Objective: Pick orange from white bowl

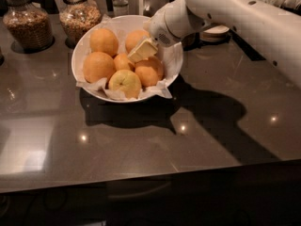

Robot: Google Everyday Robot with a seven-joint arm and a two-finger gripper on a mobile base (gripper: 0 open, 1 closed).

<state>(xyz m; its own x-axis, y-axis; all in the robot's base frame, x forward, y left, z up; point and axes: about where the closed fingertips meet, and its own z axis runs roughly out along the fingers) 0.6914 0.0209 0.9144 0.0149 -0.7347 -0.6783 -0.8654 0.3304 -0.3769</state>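
Reaches with gripper (142, 49) low among the oranges (104, 41) in the white bowl (175, 60), hold impossible to tell, nothing lifted clear yet, grasp-and-lift left to do.

We see a glossy white tube-shaped robot arm (244, 13) dotted with small dark spots, its rounded wrist (170, 21) bearing a dark patch, ending at 8 o'clock in a blocky cream gripper (142, 49) over the wide white bowl (75, 67).
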